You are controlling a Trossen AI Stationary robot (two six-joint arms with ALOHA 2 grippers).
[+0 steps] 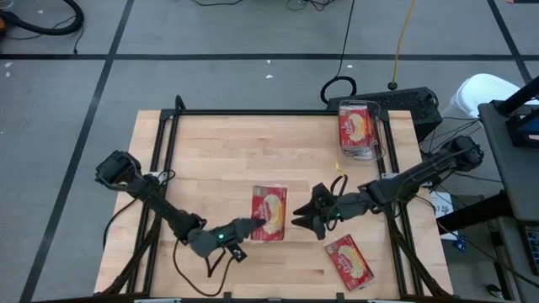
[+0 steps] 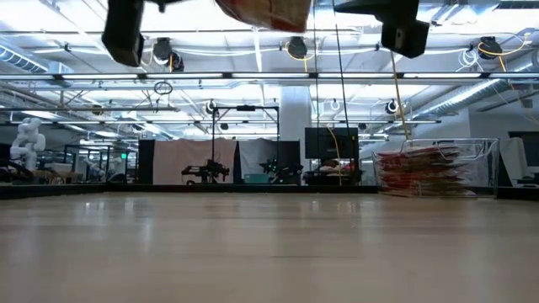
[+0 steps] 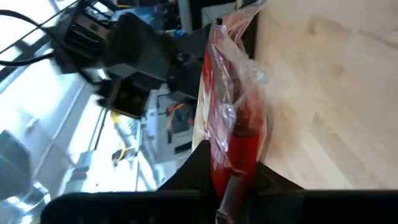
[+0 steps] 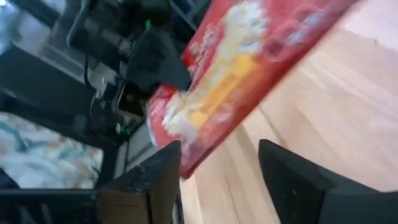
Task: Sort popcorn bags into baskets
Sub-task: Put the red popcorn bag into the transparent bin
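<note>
Plainly, several popcorn bags (image 1: pixel 269 213), one basket (image 1: pixel 360 129).

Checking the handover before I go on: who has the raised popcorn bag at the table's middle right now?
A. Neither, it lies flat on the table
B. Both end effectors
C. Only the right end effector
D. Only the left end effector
D: the left end effector is shut on the popcorn bag's edge, while the right end effector stands open just beside it, fingers apart.
</note>
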